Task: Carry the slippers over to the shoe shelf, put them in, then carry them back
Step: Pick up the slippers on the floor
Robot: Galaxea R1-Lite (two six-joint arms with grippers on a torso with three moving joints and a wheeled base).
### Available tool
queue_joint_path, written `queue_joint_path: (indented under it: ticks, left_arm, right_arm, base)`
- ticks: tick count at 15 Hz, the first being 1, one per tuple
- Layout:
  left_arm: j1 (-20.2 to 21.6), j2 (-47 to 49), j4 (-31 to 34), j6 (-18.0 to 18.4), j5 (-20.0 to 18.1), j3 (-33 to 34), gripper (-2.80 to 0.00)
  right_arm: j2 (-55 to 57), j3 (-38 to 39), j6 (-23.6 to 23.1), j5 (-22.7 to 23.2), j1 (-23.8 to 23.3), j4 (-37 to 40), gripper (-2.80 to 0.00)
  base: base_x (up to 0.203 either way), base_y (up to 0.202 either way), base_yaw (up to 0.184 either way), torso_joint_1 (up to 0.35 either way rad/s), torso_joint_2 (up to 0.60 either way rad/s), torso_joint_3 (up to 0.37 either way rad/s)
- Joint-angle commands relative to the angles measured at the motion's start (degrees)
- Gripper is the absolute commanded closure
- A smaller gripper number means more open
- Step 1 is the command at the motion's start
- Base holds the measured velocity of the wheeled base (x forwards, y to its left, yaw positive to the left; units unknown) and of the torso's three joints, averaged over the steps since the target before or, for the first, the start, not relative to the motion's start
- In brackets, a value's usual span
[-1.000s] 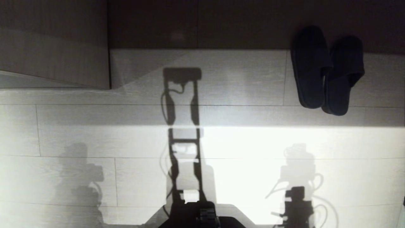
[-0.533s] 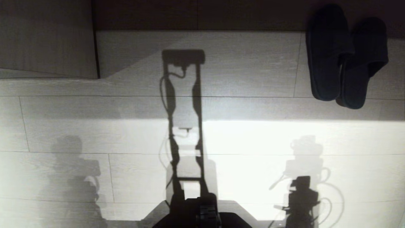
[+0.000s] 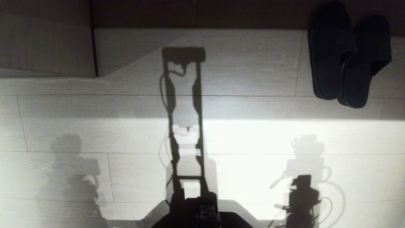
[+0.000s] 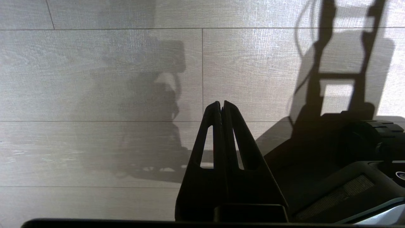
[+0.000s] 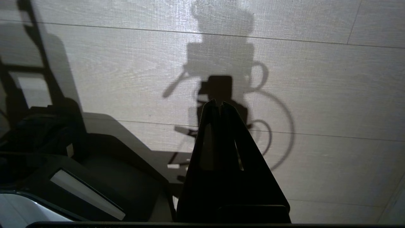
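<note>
The slippers (image 3: 348,55), dark, backless, round-toed, lie paired on the floor (image 3: 240,139); left claw (image 4: 221,106) and right claw (image 5: 217,104) pinched together, empty.

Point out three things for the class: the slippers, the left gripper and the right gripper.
slippers (image 3: 332,53), head view, upper of the left-hand slipper.
left gripper (image 4: 221,106), left wrist view, the closed fingertips.
right gripper (image 5: 218,105), right wrist view, the closed fingertips.

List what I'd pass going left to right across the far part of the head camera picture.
Pale wood panel → dark recess above the floor boards → the slippers, lying side by side at the far right with their toes in the dark strip.
</note>
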Motion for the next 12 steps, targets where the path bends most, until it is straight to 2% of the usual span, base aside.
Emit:
queue_joint_path:
  ticks: [1,12]
  left_arm:
    - [0.0,0.0,0.0,-0.1,0.0,0.0,0.00]
    - [0.0,-0.1,0.0,-0.1,0.0,0.0,0.00]
  right_arm:
    - [0.0,0.0,0.0,0.0,0.0,0.0,0.00]
    - [0.0,0.0,0.0,0.0,0.0,0.0,0.00]
  base:
    - [0.000,0.000,0.000,0.000,0.00,0.000]
    - [0.000,0.000,0.000,0.000,0.00,0.000]
